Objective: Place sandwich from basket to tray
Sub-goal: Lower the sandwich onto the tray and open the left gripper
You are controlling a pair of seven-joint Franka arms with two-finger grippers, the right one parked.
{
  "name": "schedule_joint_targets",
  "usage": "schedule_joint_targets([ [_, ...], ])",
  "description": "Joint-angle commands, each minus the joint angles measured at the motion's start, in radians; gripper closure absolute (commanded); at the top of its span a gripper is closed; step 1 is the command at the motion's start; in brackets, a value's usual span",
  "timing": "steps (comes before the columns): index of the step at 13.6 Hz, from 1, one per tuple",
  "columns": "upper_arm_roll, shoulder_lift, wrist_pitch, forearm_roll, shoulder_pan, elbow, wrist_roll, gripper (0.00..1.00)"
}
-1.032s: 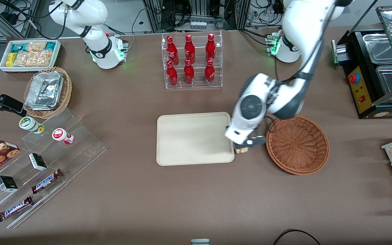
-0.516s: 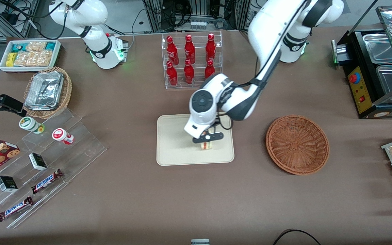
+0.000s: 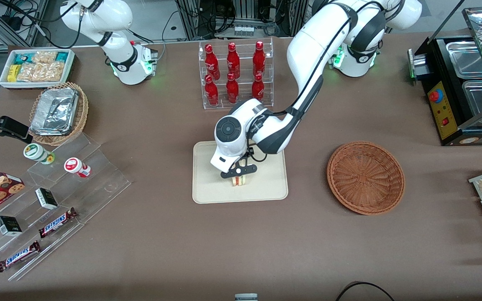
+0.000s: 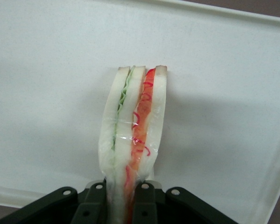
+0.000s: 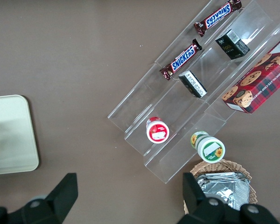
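Wicker basket (image 3: 365, 177) now empty; gripper (image 3: 239, 177) w/ sandwich (image 3: 239, 180) has moved over tray (image 3: 207, 192) middle. Fingers (image 4: 95, 204) clamp sandwich. Next: lower, release.

Six red bottles (image 3: 232, 75) are standing in the rack; two Snickers bars (image 3: 57, 222), two round tubs (image 3: 75, 166), two dark boxes (image 3: 46, 198), two wicker baskets (image 3: 365, 177), one tray (image 3: 211, 184), one sandwich (image 3: 239, 181) and one gripper (image 3: 238, 175) are showing.

Brown table (image 3: 241, 251), tray (image 3: 207, 184), basket (image 3: 365, 177), bottle rack (image 3: 236, 75), gripper (image 3: 238, 174) above tray
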Motion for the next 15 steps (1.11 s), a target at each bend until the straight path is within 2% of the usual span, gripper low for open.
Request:
schedule_joint_targets([
  [1,0.013,0.032,0.014,-0.009,-0.014,0.042,-0.053,0.78],
  [2,0.013,0.031,0.014,-0.009,-0.014,0.042,-0.050,0.03],
  [3,0.013,0.026,0.014,-0.005,-0.014,0.040,-0.048,0.00],
  [8,0.014,-0.049,-0.027,0.000,-0.007,0.040,-0.034,0.00],
  [14,0.042,-0.210,-0.256,0.023,0.028,0.025,0.095,0.00],
  [15,0.051,-0.242,-0.291,0.020,0.067,0.014,0.095,0.00],
])
